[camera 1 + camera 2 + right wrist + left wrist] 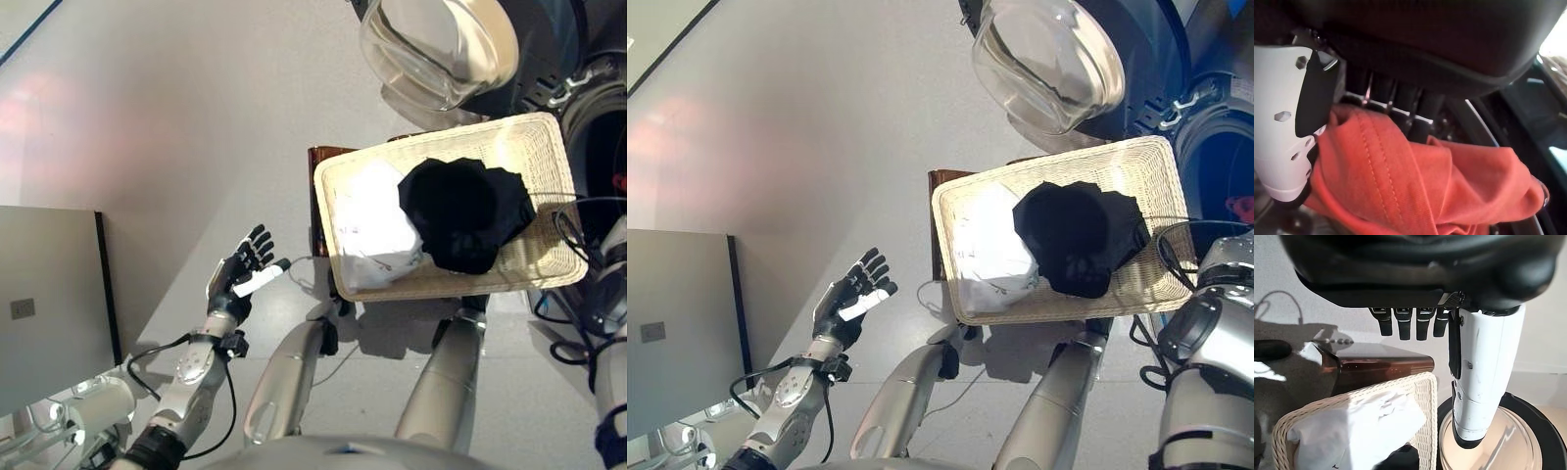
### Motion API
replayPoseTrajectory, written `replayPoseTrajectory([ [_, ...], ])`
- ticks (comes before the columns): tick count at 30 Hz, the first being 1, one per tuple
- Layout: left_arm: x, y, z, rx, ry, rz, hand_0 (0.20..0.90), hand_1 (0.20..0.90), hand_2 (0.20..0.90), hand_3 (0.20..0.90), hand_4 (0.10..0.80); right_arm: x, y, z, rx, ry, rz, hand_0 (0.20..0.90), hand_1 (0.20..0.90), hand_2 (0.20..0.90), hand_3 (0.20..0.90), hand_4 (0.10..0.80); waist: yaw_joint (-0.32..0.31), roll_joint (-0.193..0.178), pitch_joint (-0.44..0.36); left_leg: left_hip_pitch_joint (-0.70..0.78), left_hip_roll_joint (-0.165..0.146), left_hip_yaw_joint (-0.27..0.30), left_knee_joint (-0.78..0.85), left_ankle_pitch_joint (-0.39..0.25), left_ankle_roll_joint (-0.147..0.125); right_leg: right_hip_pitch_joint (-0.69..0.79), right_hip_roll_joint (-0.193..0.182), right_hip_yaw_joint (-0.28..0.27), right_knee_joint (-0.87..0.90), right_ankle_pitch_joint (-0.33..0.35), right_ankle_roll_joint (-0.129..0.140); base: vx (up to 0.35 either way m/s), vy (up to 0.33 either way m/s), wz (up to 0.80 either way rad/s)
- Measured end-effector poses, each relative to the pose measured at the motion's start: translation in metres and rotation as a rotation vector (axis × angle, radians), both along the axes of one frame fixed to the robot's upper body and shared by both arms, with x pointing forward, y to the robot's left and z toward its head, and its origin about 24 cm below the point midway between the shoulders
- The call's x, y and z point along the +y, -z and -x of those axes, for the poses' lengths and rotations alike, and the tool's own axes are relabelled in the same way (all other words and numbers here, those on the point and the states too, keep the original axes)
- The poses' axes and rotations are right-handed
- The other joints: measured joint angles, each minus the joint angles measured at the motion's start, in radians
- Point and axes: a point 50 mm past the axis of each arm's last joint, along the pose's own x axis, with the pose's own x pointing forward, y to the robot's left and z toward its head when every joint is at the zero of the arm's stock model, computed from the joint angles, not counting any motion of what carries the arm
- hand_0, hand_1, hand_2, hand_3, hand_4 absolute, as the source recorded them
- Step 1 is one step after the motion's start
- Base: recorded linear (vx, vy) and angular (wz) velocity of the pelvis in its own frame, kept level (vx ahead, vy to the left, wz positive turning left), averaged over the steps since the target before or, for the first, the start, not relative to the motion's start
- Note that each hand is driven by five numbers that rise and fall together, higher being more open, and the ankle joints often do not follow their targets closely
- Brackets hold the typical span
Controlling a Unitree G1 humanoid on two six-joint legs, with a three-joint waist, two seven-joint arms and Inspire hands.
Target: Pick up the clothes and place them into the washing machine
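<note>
A shallow wicker basket (329,201) rests on a low dark brown box (319,160) beside the washing machine (1215,147). In it lie a white garment (377,230) and a black garment (465,211). My left hand (240,274) is open and empty, raised in the air left of the basket. The left wrist view shows its straight fingers (1405,325) above the basket rim (1425,387). My right hand (1425,39) is at the machine's drum, its thumb (1283,122) and fingers closed on an orange-red garment (1415,181). A bit of the garment shows in the drum opening (1239,208).
The machine's round glass door (436,44) stands open above the basket's far side. A grey cabinet (49,304) stands at the left. Pale floor (176,117) lies between the cabinet and the basket.
</note>
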Motion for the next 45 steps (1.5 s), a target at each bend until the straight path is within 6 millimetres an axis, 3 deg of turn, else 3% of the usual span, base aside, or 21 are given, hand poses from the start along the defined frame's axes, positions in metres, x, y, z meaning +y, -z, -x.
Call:
replayPoseTrajectory([
  [14,0.002,0.001,0.0,0.011,-0.015,0.027,0.9,0.9,0.9,0.9,0.8,0.004,-0.001,-0.006,-0.034,-0.024,0.027,0.9,0.9,0.9,0.9,0.8,-0.004,0.001,-0.003,-0.005,0.002,-0.001,0.019,-0.003,0.002,0.003,0.006,0.002,0.005,-0.003,-0.006,-0.003,0.0,0.0],
  [18,0.003,0.001,0.001,0.016,-0.018,0.038,0.9,0.9,0.9,0.9,0.8,0.015,0.008,-0.016,-0.034,-0.047,0.025,0.9,0.9,0.9,0.9,0.8,-0.015,-0.006,-0.008,-0.015,0.008,-0.01,0.034,-0.006,0.0,0.008,0.014,-0.003,0.006,0.0,-0.002,0.0,-0.024,0.03],
  [21,0.002,0.002,0.001,0.017,-0.01,0.045,0.9,0.9,0.9,0.9,0.8,0.027,0.027,-0.022,0.001,-0.088,0.004,0.9,0.9,0.9,0.9,0.8,-0.032,-0.013,-0.011,-0.01,0.013,-0.038,0.051,-0.008,-0.002,0.046,0.016,-0.028,0.002,0.0,0.0,0.001,-0.017,0.14],
  [26,0.006,0.006,0.005,0.033,0.002,0.03,0.9,0.9,0.9,0.9,0.8,0.046,0.072,-0.025,0.15,-0.204,-0.053,0.9,0.9,0.9,0.9,0.8,-0.026,-0.073,-0.038,0.026,0.027,-0.061,0.054,-0.019,-0.01,0.116,0.028,-0.058,-0.037,-0.009,-0.004,0.016,-0.014,0.03],
  [33,0.012,0.021,0.017,0.104,-0.011,0.011,0.9,0.9,0.9,0.9,0.8,0.075,0.108,-0.03,0.239,-0.315,-0.05,0.9,0.9,0.9,0.9,0.8,-0.027,-0.111,-0.069,0.068,0.044,-0.065,0.032,-0.015,-0.01,0.209,0.043,-0.085,-0.14,0.032,-0.014,0.017,-0.004,-0.02],
  [39,0.016,0.025,0.017,0.117,-0.019,-0.012,0.9,0.9,0.9,0.9,0.8,0.094,0.137,-0.026,0.324,-0.379,-0.058,0.9,0.9,0.9,0.9,0.8,-0.028,-0.123,-0.071,0.128,0.044,-0.067,0.012,-0.014,-0.003,0.311,0.05,-0.11,-0.223,0.063,-0.003,0.031,-0.004,0.0],
  [45,0.025,0.023,0.016,0.105,-0.045,-0.042,0.9,0.9,0.9,0.9,0.8,0.117,0.171,-0.017,0.639,-0.633,0.138,0.9,0.9,0.9,0.9,0.8,-0.03,-0.158,-0.073,0.199,0.047,-0.069,-0.02,-0.017,-0.005,0.395,0.054,-0.134,-0.276,0.075,0.002,0.036,-0.034,-0.02],
])
